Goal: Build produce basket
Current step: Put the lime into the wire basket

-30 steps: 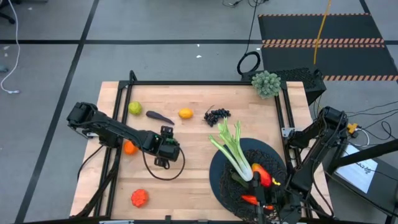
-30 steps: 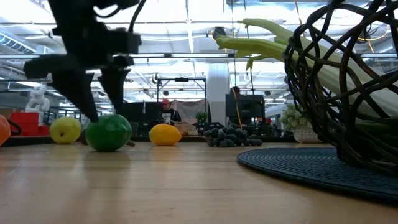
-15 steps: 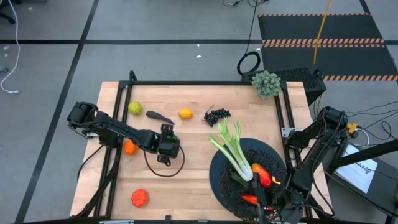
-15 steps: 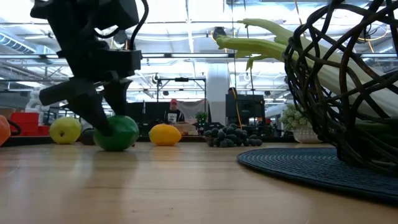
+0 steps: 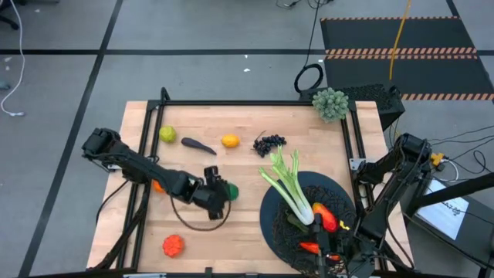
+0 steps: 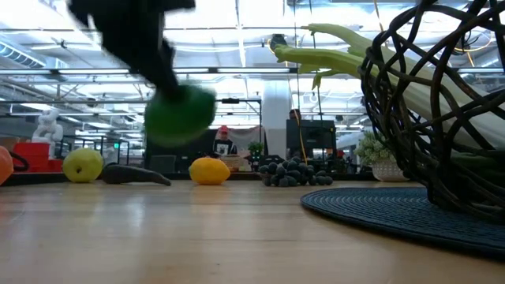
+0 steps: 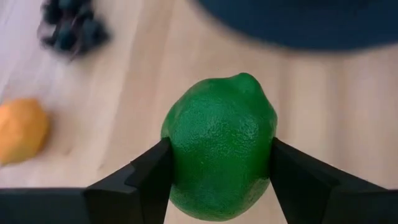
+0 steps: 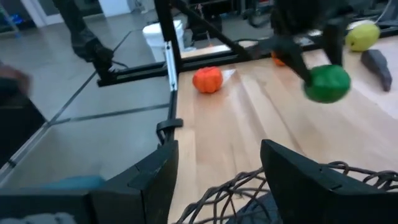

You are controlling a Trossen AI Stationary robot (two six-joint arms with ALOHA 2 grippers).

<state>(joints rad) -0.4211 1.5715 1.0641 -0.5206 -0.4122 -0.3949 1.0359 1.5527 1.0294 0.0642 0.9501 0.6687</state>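
the left gripper point(image 7: 217, 180) is clamped on the lime point(image 7: 219, 146), one finger on each side at its widest part, and holds it clear of the table point(image 5: 247, 123), in the air between the loose produce and the basket point(image 5: 309, 224). the lime looks like a light, rigid toy with a smooth, faintly pebbled skin. judged from that, it should be slippery under hard fingers; a hold across the middle, as here, is the safest, since a grip nearer either end would likely squeeze it out. it is unlikely to dent or break if dropped, but it would roll.

appearance: bright green, oval, with a small nub at one end, no marks visible.

the right gripper point(image 8: 217, 171) waits at the basket's near edge, fingers apart, nothing between them. the basket sits on a dark round mat and already holds a celery stalk point(image 5: 289, 185) and some red-orange items. on the table lie a lemon point(image 5: 230, 140), grapes point(image 5: 268, 143), an eggplant point(image 5: 198, 145), a yellow-green fruit point(image 5: 167, 134) and a red-orange piece point(image 5: 174, 245).
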